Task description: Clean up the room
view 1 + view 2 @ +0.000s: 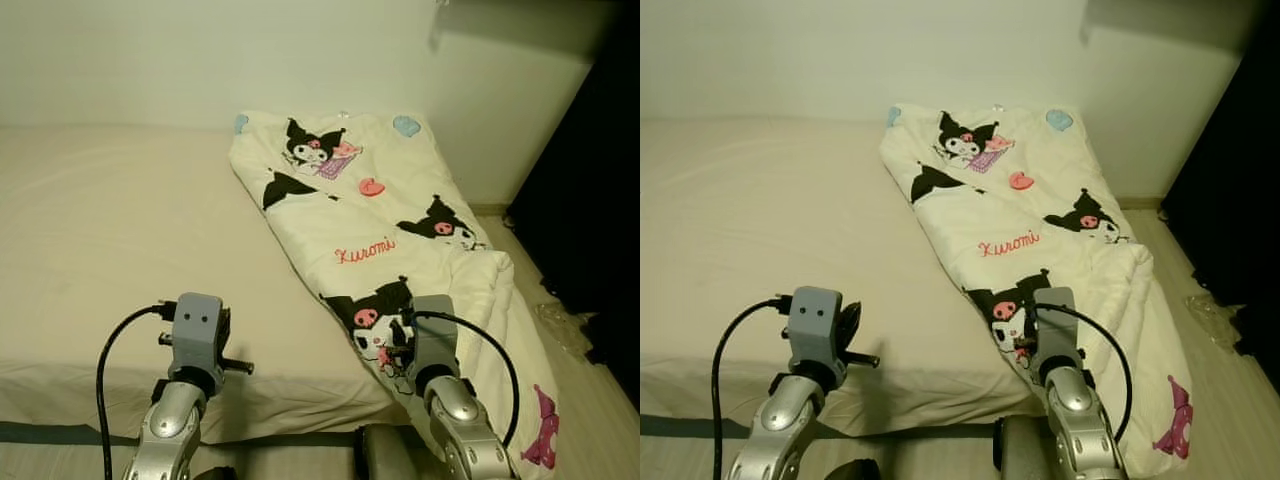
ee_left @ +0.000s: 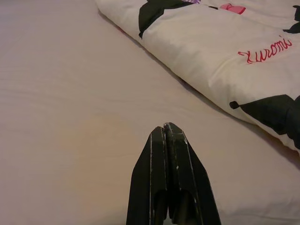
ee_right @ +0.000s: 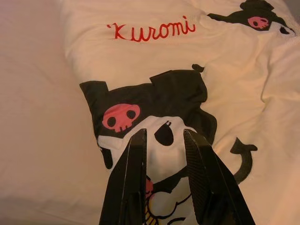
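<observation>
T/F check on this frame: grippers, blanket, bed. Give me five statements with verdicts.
1. The left gripper is shut. True.
2. The right gripper is shut on the blanket. False: its fingers are apart, over the skull-hood cartoon print.
3. The blanket covers the whole bed. False: it lies along the robot's right side; the rest is bare sheet.
4. Red script on the blanket reads "Kuromi". True.
5. The blanket's near end hangs over the bed's edge toward the floor. True.

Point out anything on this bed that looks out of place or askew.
The Kuromi comforter lies bunched in a slanted strip along the right side of the mattress, its lower end spilling over the edge toward the floor. A crumpled clear wrapper lies on the floor beside it.
</observation>
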Controlling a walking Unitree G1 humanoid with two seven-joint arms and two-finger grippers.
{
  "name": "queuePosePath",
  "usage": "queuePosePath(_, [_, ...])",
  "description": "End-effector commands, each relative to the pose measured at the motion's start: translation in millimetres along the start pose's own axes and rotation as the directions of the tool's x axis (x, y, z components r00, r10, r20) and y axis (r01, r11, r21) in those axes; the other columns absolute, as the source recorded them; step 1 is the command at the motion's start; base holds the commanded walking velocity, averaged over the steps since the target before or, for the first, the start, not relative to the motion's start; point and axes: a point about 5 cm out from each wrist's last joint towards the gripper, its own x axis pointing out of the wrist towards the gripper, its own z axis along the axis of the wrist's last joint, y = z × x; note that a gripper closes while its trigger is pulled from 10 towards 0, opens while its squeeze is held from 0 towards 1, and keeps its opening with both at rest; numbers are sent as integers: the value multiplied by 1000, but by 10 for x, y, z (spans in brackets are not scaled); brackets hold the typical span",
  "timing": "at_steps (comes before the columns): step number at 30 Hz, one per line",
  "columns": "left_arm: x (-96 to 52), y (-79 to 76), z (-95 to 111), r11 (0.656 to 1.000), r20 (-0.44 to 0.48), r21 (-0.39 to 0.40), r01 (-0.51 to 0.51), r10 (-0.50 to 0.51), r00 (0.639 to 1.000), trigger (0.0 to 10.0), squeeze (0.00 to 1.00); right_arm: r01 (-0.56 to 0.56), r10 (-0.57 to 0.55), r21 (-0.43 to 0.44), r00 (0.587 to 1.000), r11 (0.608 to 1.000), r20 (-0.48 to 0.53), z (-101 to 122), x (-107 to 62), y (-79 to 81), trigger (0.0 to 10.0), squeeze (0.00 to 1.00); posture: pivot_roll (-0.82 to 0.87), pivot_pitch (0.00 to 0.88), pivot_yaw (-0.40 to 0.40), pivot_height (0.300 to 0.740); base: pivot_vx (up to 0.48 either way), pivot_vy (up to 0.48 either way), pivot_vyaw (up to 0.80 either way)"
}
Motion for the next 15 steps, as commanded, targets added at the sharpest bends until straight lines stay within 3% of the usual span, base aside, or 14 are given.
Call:
queuePosePath(1, [-37, 29, -70, 1000, -32, 8, 4, -3, 999, 10000, 0, 44, -44, -7, 999, 999, -3, -36, -25, -73, 10000, 0, -62, 115, 15, 554, 0, 0, 0])
queuePosePath(6, [-32, 35, -73, 1000, -34, 8, 6, -6, 999, 10000, 0, 112, -112, -35, 994, 993, 6, -30, -24, -159, 10000, 0, -65, 119, 14, 554, 0, 0, 0])
queuePosePath(11, [-33, 30, -90, 1000, -41, 2, 11, -11, 999, 10000, 0, 241, -239, -72, 970, 968, 34, 11, -39, -368, 10000, 0, -74, 126, 14, 554, 0, 0, 0])
queuePosePath(15, [-37, 34, -108, 1000, -49, 2, 18, -18, 999, 10000, 0, 271, -271, -77, 962, 959, 16, -4, -42, -433, 10000, 0, -79, 130, 14, 550, 0, 0, 0])
